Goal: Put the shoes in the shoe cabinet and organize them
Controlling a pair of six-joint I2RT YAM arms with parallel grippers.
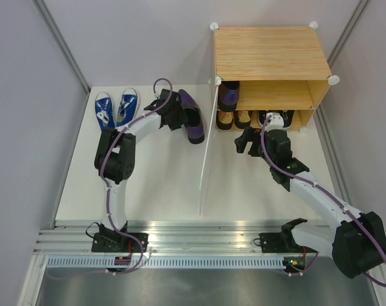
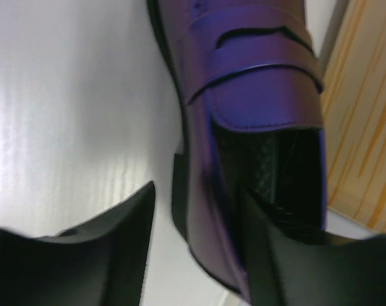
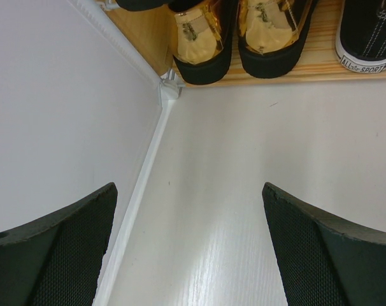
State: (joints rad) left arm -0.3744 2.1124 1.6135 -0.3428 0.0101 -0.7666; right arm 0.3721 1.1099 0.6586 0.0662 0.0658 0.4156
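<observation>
On the white table [image 1: 155, 185], just left of the shoe cabinet's [image 1: 269, 51] open white door panel [image 1: 209, 146]: one dark purple dress shoe [image 1: 193, 121], with the left gripper [image 1: 177, 111] at its heel end. From overhead, cannot tell how the jaws stand there.

Closer in, from the left wrist: left gripper [image 2: 198, 191] straddling the side wall of the dark purple dress shoe [image 2: 257, 83] at its opening. One finger [image 2: 104, 255] outside, with a sliver of table between it and the sole, the other down inside. Parted, not clamped.

Seen only from overhead: a second purple shoe [image 1: 228, 94] at the left end of the upper shelf, and the blue sneakers [image 1: 116, 107] side by side at the table's far left.

Before the lower shelf: right gripper [image 1: 246, 139], spread wide, holding nothing.

From the right wrist: right gripper [image 3: 188, 188] facing the gold shoes [image 3: 199, 32] in the shelf's left corner. Just to their right, a black shoe [image 3: 368, 29] with a white lettered heel band. Lettering lost in the overhead view.
</observation>
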